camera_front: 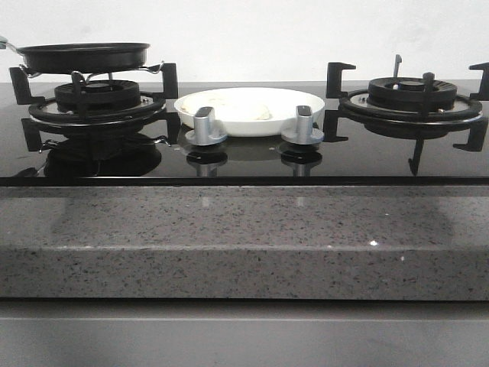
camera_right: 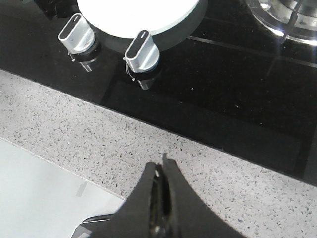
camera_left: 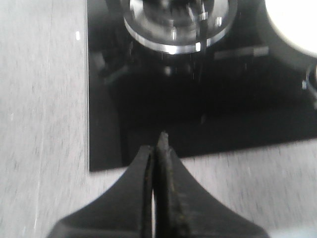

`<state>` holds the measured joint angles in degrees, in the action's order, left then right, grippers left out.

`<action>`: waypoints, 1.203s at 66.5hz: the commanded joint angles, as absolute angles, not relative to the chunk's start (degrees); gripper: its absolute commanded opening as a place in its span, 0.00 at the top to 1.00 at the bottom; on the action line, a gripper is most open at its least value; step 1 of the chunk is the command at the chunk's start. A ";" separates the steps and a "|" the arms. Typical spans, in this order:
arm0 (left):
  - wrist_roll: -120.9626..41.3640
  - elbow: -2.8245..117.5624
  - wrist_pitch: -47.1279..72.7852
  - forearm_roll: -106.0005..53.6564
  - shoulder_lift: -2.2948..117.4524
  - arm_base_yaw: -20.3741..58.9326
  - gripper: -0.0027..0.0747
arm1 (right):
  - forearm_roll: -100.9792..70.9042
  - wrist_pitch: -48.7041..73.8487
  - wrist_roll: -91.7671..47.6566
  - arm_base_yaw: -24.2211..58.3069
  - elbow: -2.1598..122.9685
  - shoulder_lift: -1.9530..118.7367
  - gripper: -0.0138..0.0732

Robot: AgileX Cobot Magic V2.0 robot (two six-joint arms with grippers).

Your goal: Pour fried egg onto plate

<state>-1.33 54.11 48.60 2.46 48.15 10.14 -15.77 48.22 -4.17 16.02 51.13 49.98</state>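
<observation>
Glossy black glass forms the hob [camera_front: 244, 164], set into a speckled grey stone surface [camera_front: 244, 229]. The plate [camera_front: 249, 111] sits on the glass between the two burners, just behind the two silver knobs [camera_front: 205, 127] [camera_front: 303, 125]. The fried egg [camera_front: 243, 108] lies inside the plate, a pale cream disc resting flat on its floor. A black frying pan [camera_front: 82, 56] stands on the left burner's grate [camera_front: 92, 95], level, with its handle running off the left edge of the front view. The right burner [camera_front: 411, 99] carries nothing.

Neither arm shows in the front view. In the left wrist view the left end effector [camera_left: 159, 144] has its fingers pressed together with nothing between them, hovering over the front edge of the glass near the left burner; a slice of the plate's white rim [camera_left: 292, 25] appears well apart from it. In the right wrist view the right end effector [camera_right: 162, 166] is likewise closed on nothing, above the stone surface in front of the hob, with the plate [camera_right: 138, 12] and both knobs beyond it, across a strip of glass. The egg touches neither end effector.
</observation>
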 commanded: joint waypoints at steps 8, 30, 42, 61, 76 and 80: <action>-0.77 41.58 24.80 2.39 36.80 9.81 0.99 | -15.97 44.92 -4.57 15.97 52.45 49.67 0.91; -0.77 16.00 8.01 -4.86 14.49 1.99 0.99 | -15.97 44.92 -4.57 15.97 52.45 49.67 0.91; -0.77 8.02 3.74 -4.86 4.28 0.54 0.99 | -15.97 44.92 -4.57 15.97 52.45 49.67 0.91; -0.77 -0.39 -5.96 -9.44 -1.12 0.44 0.99 | -15.97 44.92 -4.57 15.97 52.45 49.67 0.91; -0.77 -0.62 -5.35 -8.57 -1.12 0.79 0.99 | -15.97 44.88 -4.57 15.97 52.45 49.67 0.91; -0.77 -0.62 -5.24 -8.14 -1.12 0.79 0.99 | -15.97 44.88 -4.57 15.97 52.45 49.67 0.91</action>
